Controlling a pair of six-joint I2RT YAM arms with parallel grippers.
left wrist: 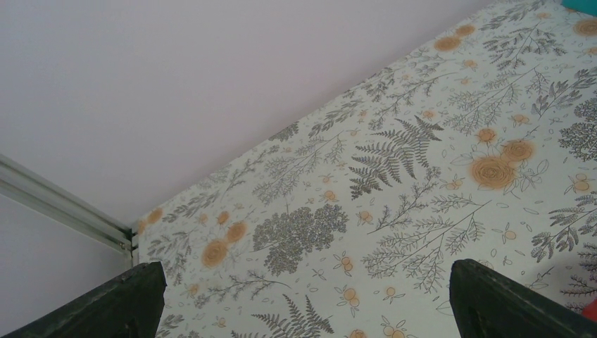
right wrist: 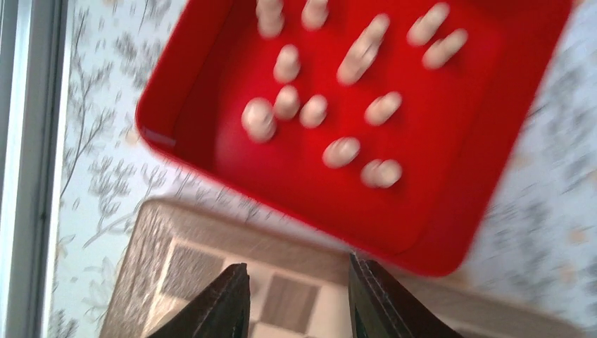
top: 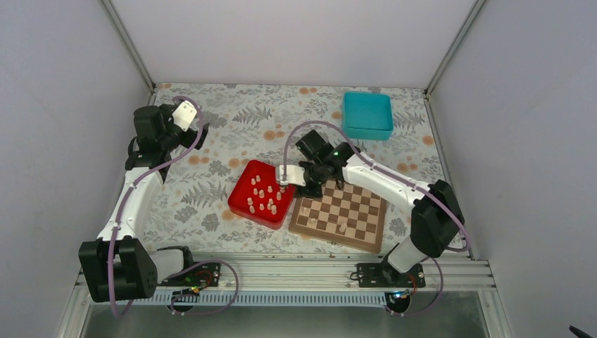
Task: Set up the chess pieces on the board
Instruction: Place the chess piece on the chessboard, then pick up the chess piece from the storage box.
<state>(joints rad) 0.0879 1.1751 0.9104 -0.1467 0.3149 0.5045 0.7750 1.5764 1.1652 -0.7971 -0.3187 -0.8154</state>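
Black-fingered right gripper (right wrist: 301,304): jaws stand partly apart, and nothing is seen between them. In the right wrist view, only pale and brown squares of the board (right wrist: 211,243) show in the gap. The gripper hangs over the board's far left corner, just beside the red tray (right wrist: 450,232). The wrist view is blurred.

Left gripper (left wrist: 310,313): jaws spread wide and hold nothing. It is poised over the floral tablecloth (left wrist: 394,176) near the back left corner of the table, well apart from board and tray.

Chess pieces (right wrist: 313,110): most lie or stand loose in the red tray, roughly a dozen, pale cream. Blur prevents an exact count or naming of types. From above, at least one pale piece (top: 342,224) stands on the board close to its near edge. Whether there is a second beside it cannot be told.

Board: lies at a slight angle on the cloth in front of the right arm, its left edge touching or just beside the tray's right side.

Teal box (top: 367,115): sits at the back of the table, well apart from the board.
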